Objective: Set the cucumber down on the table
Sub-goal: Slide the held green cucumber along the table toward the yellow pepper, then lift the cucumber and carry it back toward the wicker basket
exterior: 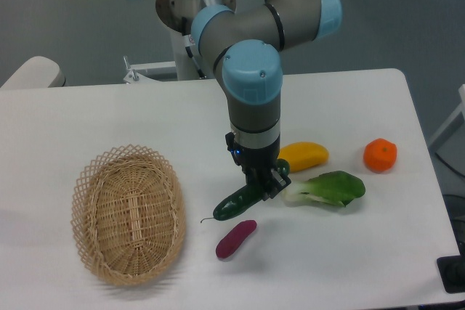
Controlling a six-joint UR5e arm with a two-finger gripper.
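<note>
Camera view: hand [263, 186] clenched on slim dark green cucumber [235, 204], long axis diagonal, wiry stem pointing lower-left, well above white flat surface [349, 252]; grey floor behind.

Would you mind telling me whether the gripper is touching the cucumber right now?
Touching. The fixed camera view shows the gripper closed around the upper end of the cucumber, which angles down toward the table beside the purple vegetable.
</note>
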